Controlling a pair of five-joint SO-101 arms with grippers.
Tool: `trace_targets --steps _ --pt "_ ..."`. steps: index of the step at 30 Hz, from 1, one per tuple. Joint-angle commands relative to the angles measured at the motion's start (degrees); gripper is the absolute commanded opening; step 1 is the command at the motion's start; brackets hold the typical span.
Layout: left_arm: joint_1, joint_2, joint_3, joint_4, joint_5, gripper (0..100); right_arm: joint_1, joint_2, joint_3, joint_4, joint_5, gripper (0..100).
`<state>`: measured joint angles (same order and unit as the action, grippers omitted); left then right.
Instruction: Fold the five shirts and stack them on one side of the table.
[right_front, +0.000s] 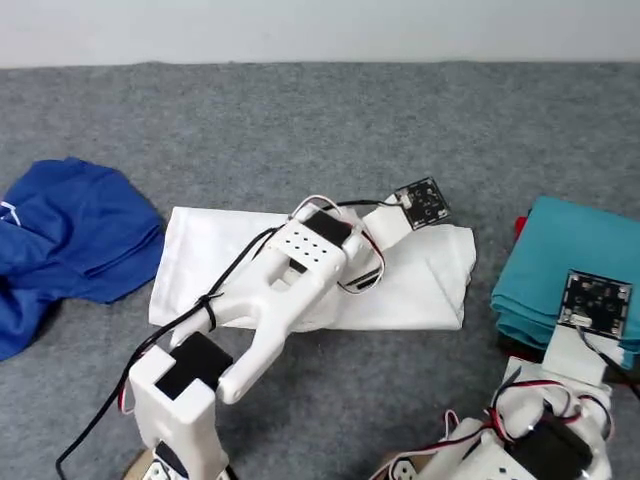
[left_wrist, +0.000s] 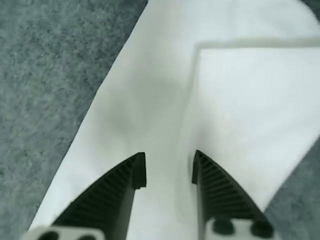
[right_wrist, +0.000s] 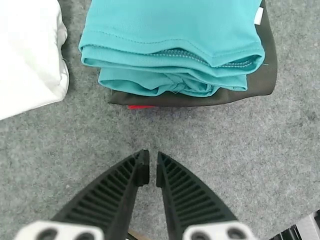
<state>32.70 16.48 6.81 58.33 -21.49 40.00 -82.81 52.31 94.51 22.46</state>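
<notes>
- Blue shirt (right_front: 70, 235): crumpled at the counter's (right_front: 400, 120) left end, unfolded, awaiting its turn.
- White shirt (right_front: 200, 250): mid-counter, partly folded; left arm (right_front: 290, 275) over it, jaws apart above the cloth, likely to pinch a fold.
- Right arm (right_front: 560, 420): jaws together, empty, parked beside the stack.
- Teal shirt (right_front: 560, 255): folded atop dark shirt (right_wrist: 270, 75), right end; small white tag (right_wrist: 258, 16), no writing legible.

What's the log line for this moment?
left gripper open over white shirt | right gripper shut | teal shirt folded | blue shirt crumpled
</notes>
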Motion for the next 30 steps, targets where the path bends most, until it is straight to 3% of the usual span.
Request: trace_targets --steps 1,6,14,22,27,30 --pt "0.0 -7.2 -3.8 4.5 0.7 15 0.4 -0.3 -0.3 -0.9 -0.5 4.1" --pt "0.2 -14.9 -3.6 8.2 1.8 15 0.4 -0.3 -0.3 -0.9 -0.5 4.1" --pt "5.9 -19.8 -3.3 20.2 2.0 15 0.6 -0.3 -0.3 -0.9 -0.5 4.0" --pt "5.5 -12.3 8.2 5.5 1.7 9 0.6 -0.3 -0.3 -0.9 -0.5 3.9" --pt "0.9 -2.7 8.7 -0.7 1.6 9 0.6 -0.3 -0.3 -0.9 -0.5 3.9" --pt "-0.6 1.0 4.4 1.0 1.8 9 0.6 -0.3 -0.3 -0.9 -0.5 3.9"
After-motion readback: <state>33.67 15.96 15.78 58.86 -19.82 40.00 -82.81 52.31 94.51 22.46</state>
